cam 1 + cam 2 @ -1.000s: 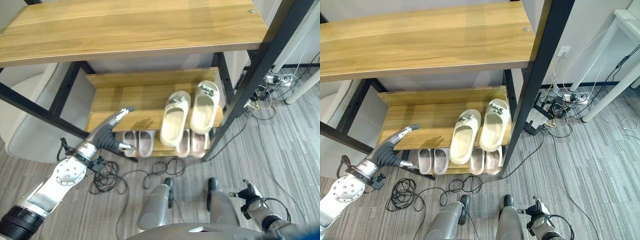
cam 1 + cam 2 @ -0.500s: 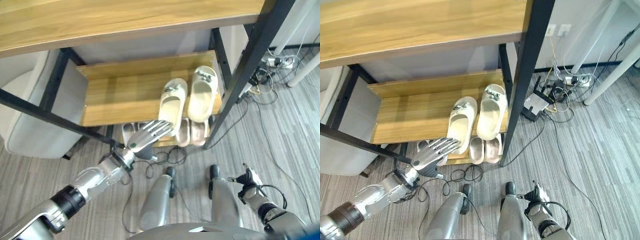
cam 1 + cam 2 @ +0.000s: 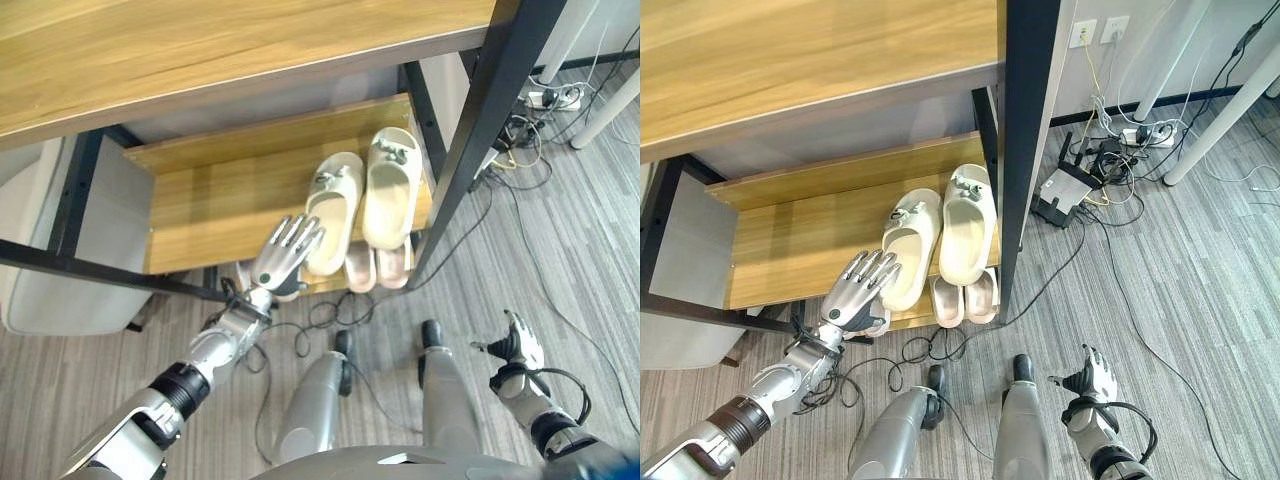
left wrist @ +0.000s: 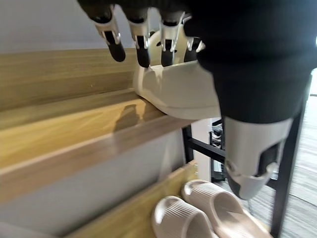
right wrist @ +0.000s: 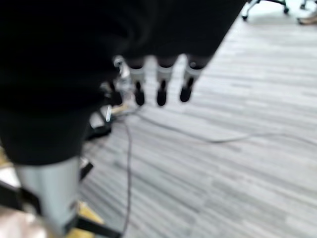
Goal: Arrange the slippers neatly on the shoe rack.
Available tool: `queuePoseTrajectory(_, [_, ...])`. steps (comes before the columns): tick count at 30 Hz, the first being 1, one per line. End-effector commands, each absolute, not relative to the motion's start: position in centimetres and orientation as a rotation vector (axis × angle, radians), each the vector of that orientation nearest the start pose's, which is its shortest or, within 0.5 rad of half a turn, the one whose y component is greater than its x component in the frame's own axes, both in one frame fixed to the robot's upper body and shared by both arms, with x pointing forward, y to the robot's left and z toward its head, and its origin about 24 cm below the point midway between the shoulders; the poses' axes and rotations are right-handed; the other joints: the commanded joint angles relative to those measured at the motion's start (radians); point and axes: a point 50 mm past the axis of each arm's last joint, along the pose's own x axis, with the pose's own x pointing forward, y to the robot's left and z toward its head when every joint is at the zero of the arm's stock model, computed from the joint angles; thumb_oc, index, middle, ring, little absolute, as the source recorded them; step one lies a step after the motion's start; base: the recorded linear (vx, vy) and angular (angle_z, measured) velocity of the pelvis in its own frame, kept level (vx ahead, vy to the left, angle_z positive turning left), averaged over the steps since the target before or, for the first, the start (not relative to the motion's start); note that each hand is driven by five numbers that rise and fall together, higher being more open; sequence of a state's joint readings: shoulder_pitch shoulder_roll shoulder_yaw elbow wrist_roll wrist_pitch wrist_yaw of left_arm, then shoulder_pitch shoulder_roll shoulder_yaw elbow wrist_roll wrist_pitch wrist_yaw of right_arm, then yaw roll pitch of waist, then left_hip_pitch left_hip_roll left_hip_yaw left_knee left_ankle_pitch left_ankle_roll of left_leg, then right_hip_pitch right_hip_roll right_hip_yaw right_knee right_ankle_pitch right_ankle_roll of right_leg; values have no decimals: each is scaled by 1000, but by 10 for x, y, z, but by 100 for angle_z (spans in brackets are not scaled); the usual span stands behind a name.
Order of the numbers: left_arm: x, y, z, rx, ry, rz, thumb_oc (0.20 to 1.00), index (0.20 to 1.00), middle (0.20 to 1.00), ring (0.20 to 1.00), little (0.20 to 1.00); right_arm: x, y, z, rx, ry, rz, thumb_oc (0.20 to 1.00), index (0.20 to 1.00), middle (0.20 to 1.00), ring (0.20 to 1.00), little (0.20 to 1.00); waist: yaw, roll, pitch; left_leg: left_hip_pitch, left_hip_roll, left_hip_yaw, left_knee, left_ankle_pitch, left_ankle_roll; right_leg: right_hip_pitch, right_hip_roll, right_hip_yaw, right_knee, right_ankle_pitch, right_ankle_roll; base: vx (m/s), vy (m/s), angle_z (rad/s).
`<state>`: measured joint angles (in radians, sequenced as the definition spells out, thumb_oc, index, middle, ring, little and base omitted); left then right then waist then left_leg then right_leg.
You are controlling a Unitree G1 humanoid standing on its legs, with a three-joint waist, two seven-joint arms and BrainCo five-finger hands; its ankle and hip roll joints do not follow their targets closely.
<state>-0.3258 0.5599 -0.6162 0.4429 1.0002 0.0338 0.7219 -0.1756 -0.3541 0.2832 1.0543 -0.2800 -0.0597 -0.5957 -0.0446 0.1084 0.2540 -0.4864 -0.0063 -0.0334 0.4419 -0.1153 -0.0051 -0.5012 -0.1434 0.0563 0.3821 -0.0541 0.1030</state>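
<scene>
Two cream slippers point(image 3: 363, 202) lie side by side on the middle shelf point(image 3: 205, 205) of the shoe rack point(image 3: 496, 110), at its right end, heels overhanging the front edge. Pinkish slippers point(image 3: 378, 266) sit on the shelf below. Left hand point(image 3: 283, 254), fingers straight and spread, is at the left slipper's heel. Right hand point(image 3: 519, 347) hangs low over the grey floor point(image 3: 560, 250), fingers relaxed.
</scene>
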Motion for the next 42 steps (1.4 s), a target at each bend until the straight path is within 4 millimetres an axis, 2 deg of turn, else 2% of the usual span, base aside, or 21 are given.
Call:
queuePoseTrajectory(1, [297, 168, 52, 1568, -594, 118, 1000, 1000, 1000, 1000, 1000, 205, -270, -84, -990, 536, -345, 1000, 1000, 1000, 1000, 1000, -25, 22, -5, 27, 2, 11, -125, 54, -21, 16, -1, 13, 85, -109, 8, 11, -33, -2])
queuePoseTrajectory(9, [306, 149, 68, 1448, -648, 113, 1000, 1000, 1000, 1000, 1000, 205, -263, -88, -954, 564, -331, 1000, 1000, 1000, 1000, 1000, -33, 13, 2, 40, 14, 17, -117, 47, -23, 20, 10, 24, 91, -108, 2, 9, -21, -5])
queuePoseTrajectory(14, [301, 135, 82, 1325, -705, 73, 1000, 1000, 1000, 1000, 1000, 201, -260, -93, -934, 588, -322, 1000, 1000, 1000, 1000, 1000, -33, 9, 5, 47, 19, 21, -110, 43, -24, 27, 16, 28, 94, -109, -1, 0, 0, 0])
queuePoseTrajectory(18, [299, 131, 84, 1255, -698, 56, 1000, 1000, 1000, 1000, 1000, 203, -258, -93, -921, 593, -318, 1000, 1000, 1000, 1000, 1000, -32, 4, 2, 54, 21, 20, -109, 41, -24, 35, 19, 30, 91, -108, -2, 4, -13, -4])
queuePoseTrajectory(28, [299, 129, 81, 1119, -621, 62, 1000, 1000, 1000, 1000, 1000, 208, -247, -95, -870, 602, -287, 1000, 1000, 1000, 1000, 1000, -26, -13, -2, 61, 29, 15, -108, 43, -26, 49, 27, 24, 82, -105, -7, -1, -6, -2])
queuePoseTrajectory(30, [297, 124, 80, 1057, -600, 60, 1000, 1000, 1000, 1000, 1000, 210, -242, -95, -868, 594, -274, 1000, 1000, 1000, 1000, 1000, -23, -24, -6, 63, 31, 13, -108, 45, -27, 59, 28, 20, 79, -105, -7, -2, -32, 5])
queuePoseTrajectory(36, [296, 117, 77, 1034, -592, 27, 1000, 1000, 1000, 1000, 1000, 214, -240, -93, -865, 575, -271, 1000, 1000, 1000, 1000, 1000, -20, -44, -13, 78, 37, 8, -116, 46, -28, 78, 30, 18, 63, -104, -8, 9, -30, 0])
queuePoseTrajectory(39, [296, 118, 78, 1040, -595, 23, 1000, 1000, 1000, 1000, 1000, 214, -240, -93, -863, 579, -272, 1000, 1000, 1000, 1000, 1000, -18, -46, -14, 81, 38, 8, -116, 45, -28, 81, 30, 16, 61, -103, -7, 0, 0, 0])
queuePoseTrajectory(40, [294, 126, 88, 1040, -628, 40, 1000, 1000, 1000, 1000, 1000, 211, -241, -95, -858, 590, -273, 1000, 1000, 1000, 1000, 1000, -13, -45, -17, 85, 39, 8, -114, 43, -27, 88, 30, 15, 59, -102, -8, 0, 0, 0])
queuePoseTrajectory(42, [293, 132, 92, 1045, -637, 50, 1000, 1000, 1000, 1000, 1000, 210, -241, -96, -857, 595, -273, 1000, 1000, 1000, 1000, 1000, -12, -45, -17, 86, 40, 9, -113, 42, -27, 90, 31, 15, 58, -102, -8, -2, -1, -2])
